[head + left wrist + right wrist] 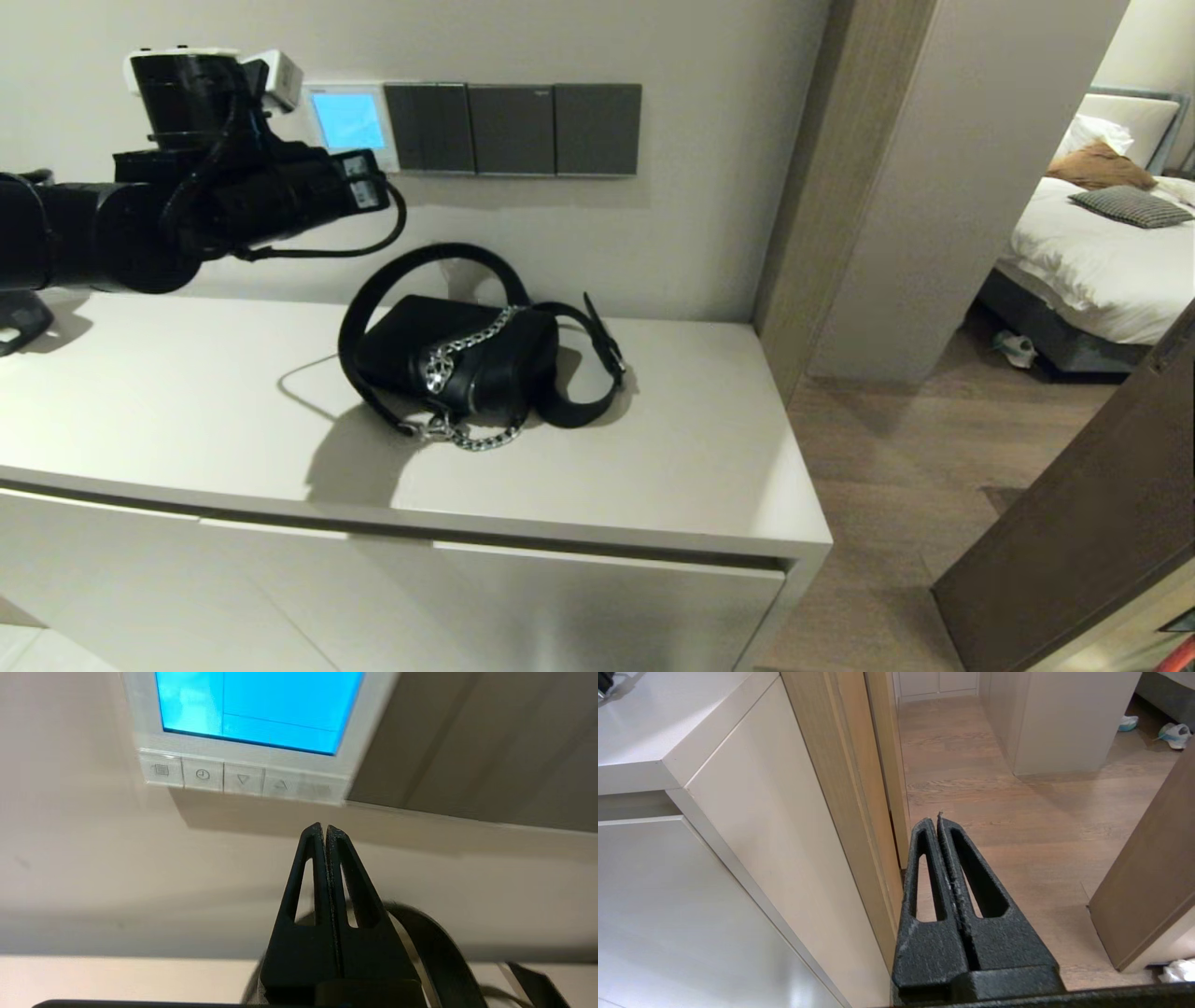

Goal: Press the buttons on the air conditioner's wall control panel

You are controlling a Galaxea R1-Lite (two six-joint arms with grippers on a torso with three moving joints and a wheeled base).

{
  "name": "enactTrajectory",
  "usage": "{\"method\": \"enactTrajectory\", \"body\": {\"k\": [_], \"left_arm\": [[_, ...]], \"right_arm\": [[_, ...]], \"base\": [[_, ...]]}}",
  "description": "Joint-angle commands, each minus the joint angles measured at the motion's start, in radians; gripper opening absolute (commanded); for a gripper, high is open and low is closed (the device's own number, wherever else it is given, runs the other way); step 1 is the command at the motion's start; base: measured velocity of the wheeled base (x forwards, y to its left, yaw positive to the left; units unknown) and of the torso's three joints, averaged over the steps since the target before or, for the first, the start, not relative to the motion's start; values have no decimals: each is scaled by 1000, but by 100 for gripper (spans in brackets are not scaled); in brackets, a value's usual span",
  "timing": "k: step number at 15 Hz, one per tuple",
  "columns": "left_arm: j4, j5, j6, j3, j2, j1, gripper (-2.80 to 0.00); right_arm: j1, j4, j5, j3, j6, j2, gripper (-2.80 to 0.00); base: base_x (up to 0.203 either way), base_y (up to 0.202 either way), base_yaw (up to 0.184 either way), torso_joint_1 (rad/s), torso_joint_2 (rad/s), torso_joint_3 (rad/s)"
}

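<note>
Buttons: five; panel: one.

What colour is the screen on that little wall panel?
Glowing light blue screen in a white panel; the left wrist view shows it best.

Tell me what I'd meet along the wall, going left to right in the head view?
Left gripper, shut, in front of the wall → air conditioner's wall control panel with its glowing blue screen → three dark grey switch plates → wooden door frame → bed in the room beyond.
</note>
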Motion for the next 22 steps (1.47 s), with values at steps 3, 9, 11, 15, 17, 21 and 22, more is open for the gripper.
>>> {"method": "enactTrajectory", "body": {"k": [3, 9, 11, 15, 17, 21, 22], "left_arm": [[-31, -3, 1, 154, -164, -4, -280], [-42, 1, 47, 493, -577, -1, -280], [-37, 4, 67, 636, -758, 0, -280], [57, 41, 99, 893, -1135, 31, -280], [125, 89, 108, 989, -1310, 43, -280], [389, 207, 159, 1081, -1601, 52, -280], [427, 251, 167, 1122, -1614, 53, -280]], "right_arm": [[0, 0, 0, 2, 0, 1, -280], [0, 0, 0, 2, 0, 1, -280], [0, 0, 0, 2, 0, 1, -280], [0, 0, 0, 2, 0, 1, -280], [0, 0, 0, 2, 0, 1, -280], [0, 2, 0, 2, 0, 1, -280], [0, 2, 0, 2, 0, 1, -280]], "base": [[0, 0, 0, 0, 0, 0], [0, 0, 0, 0, 0, 0], [0, 0, 0, 0, 0, 0], [0, 0, 0, 0, 0, 0], [0, 0, 0, 0, 0, 0], [0, 0, 0, 0, 0, 0], [0, 0, 0, 0, 0, 0]]}}
